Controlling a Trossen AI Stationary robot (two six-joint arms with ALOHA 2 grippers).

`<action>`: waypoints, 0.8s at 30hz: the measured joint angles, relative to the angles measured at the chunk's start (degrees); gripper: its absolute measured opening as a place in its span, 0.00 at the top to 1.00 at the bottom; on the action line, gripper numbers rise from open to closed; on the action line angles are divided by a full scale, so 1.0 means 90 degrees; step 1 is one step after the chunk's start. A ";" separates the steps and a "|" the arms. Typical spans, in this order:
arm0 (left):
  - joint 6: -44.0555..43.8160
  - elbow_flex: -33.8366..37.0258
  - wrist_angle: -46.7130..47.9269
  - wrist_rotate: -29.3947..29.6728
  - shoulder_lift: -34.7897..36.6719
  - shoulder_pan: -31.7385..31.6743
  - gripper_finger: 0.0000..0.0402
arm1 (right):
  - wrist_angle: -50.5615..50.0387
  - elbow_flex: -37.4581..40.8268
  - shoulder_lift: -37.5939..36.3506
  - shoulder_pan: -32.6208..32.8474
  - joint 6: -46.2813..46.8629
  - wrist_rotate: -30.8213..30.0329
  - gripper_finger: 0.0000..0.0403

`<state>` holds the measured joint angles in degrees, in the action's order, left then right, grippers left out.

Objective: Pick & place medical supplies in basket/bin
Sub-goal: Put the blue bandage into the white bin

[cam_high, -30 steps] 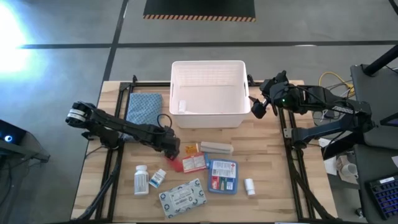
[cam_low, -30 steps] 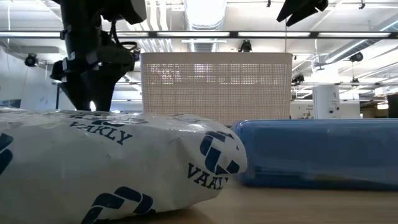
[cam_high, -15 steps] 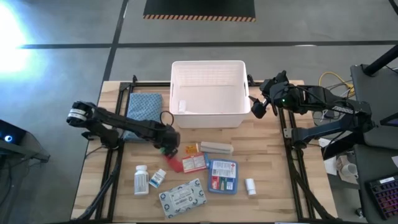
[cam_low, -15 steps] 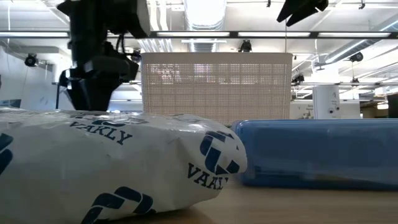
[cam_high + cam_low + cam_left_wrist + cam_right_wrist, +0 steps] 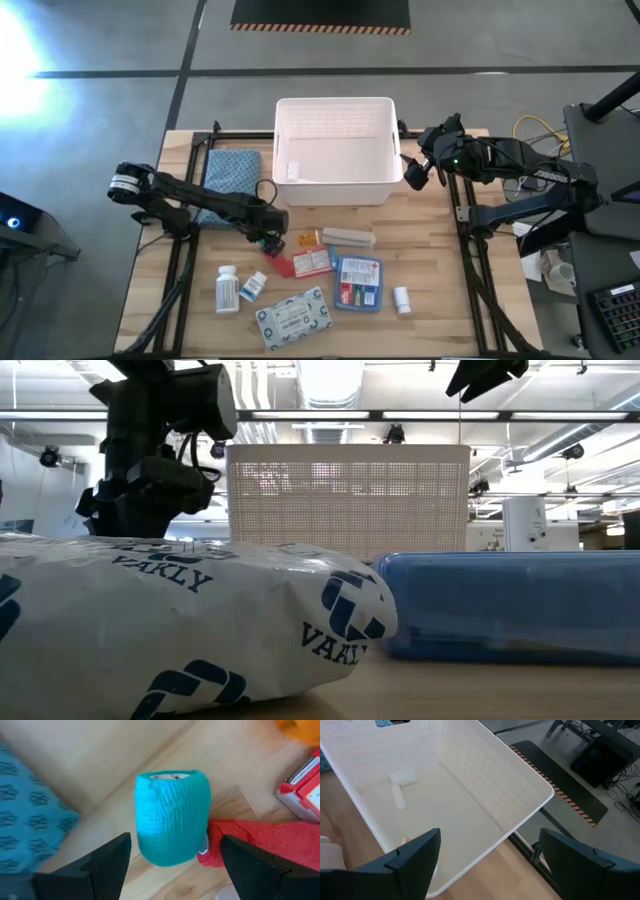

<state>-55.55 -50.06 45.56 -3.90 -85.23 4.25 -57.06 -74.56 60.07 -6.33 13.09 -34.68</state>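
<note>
Our left gripper [image 5: 268,237] hangs open astride the teal-capped piece [image 5: 172,817], at the bin's [image 5: 336,190] 7 o'clock; the red tube [image 5: 260,842] touching it could snag on closing. Right gripper [image 5: 413,171] waits open at the bin's 3 o'clock

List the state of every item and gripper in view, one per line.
Left gripper: open, jaws either side of the teal roll.
Teal roll: on the table, ungripped.
Right gripper: open, beside the bin.
White bin: upright, several small items inside.
Pill bottle: lying down.
</note>
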 joint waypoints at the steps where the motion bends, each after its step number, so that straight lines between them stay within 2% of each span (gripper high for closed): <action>1: -0.0003 0.0057 -0.0143 0.0006 0.0000 -0.0002 0.29 | 0.0000 0.0000 0.0000 0.0000 -0.0007 0.0002 0.19; 6: -0.0087 0.0281 -0.0680 0.0367 0.0000 -0.0016 0.29 | 0.0000 0.0000 0.0000 0.0000 -0.0028 0.0000 0.19; 15: -0.0307 0.0625 -0.0653 0.0385 0.0002 -0.0014 0.31 | -0.0017 0.0000 0.0000 0.0002 -0.0032 -0.0005 0.19; 19: -0.0389 0.0533 -0.0604 0.0456 0.0002 -0.0014 0.39 | -0.0017 0.0002 0.0000 0.0002 -0.0159 -0.0041 0.19; 24: -0.0347 0.0006 -0.0466 0.0814 0.0002 -0.0014 0.57 | -0.0017 0.0000 0.0000 0.0005 -0.0223 -0.0238 0.19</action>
<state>-58.67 -50.00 41.36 3.43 -85.21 4.12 -57.21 -74.56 60.07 -6.28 11.08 -36.82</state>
